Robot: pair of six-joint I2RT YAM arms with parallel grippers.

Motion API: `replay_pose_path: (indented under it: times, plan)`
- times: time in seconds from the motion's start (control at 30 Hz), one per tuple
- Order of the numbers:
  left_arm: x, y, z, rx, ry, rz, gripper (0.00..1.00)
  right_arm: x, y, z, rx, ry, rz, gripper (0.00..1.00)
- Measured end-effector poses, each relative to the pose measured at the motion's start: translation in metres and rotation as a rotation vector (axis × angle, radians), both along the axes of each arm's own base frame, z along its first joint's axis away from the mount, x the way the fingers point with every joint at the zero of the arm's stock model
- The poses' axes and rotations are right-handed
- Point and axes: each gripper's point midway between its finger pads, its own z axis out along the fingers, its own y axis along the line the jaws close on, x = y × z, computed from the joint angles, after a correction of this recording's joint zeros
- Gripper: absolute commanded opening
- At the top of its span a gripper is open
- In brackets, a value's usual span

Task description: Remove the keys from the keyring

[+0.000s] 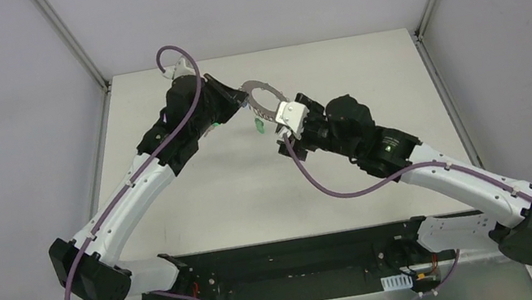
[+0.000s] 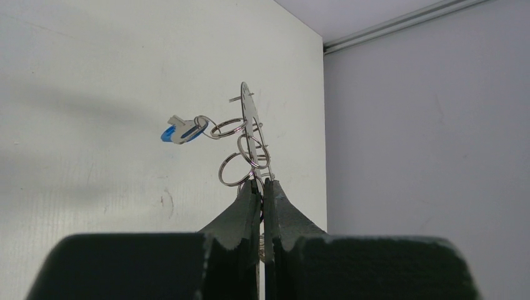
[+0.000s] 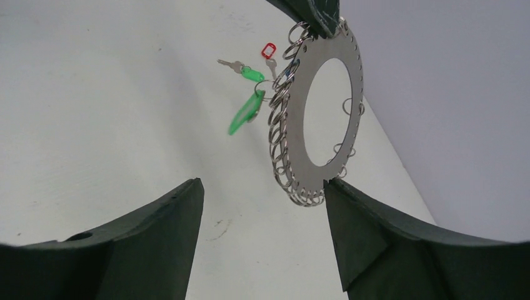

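The left claw (image 2: 262, 183) is clamping the large flat grey metal keyring (image 3: 295, 125) above the white surface (image 3: 94, 94), letting its green-tagged silver key (image 3: 244, 112) dangle, while the right claw (image 3: 264, 182) is gaping empty, apparently lined up to pull it.

Keyring (image 3: 294, 140) hangs before the right gripper (image 3: 262, 184); loops (image 3: 277, 134) crowd its rim; centre open.

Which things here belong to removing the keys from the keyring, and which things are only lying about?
Part of the job: the keyring, gripped by the shut left gripper; on it, the hanging green-tagged key and the blue-tagged key; the open right gripper; a loose green-tagged key and a red-tagged key, apparently on the table.
Only lying about: purple cables; black base plate.
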Motion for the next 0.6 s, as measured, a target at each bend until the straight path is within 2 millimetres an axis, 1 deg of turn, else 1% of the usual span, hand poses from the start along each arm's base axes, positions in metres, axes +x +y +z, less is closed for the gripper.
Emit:
replay_pose_path:
  times: [0.03, 0.13, 0.17, 0.43, 0.5, 0.6]
  plan:
    - [-0.001, -0.001, -0.003, -0.001, 0.003, -0.008, 0.00, 0.003, 0.000, -0.001, -0.018, -0.019, -0.003, 0.70]
    - [-0.002, -0.003, -0.007, -0.004, 0.005, -0.020, 0.00, 0.013, 0.003, -0.006, -0.061, -0.061, -0.012, 0.68]
    - [-0.003, -0.003, -0.008, -0.006, 0.005, -0.023, 0.00, 0.014, 0.004, -0.008, -0.070, -0.067, -0.013, 0.66]
    - [-0.004, -0.007, 0.001, -0.032, -0.027, -0.046, 0.00, 0.033, 0.015, -0.021, -0.122, -0.103, -0.032, 0.47]
    - [-0.004, -0.008, 0.002, -0.035, -0.027, -0.051, 0.00, 0.038, 0.018, -0.023, -0.131, -0.105, -0.042, 0.39]
    - [-0.005, -0.010, 0.002, -0.036, -0.026, -0.060, 0.00, 0.048, 0.021, -0.024, -0.144, -0.128, -0.067, 0.19]
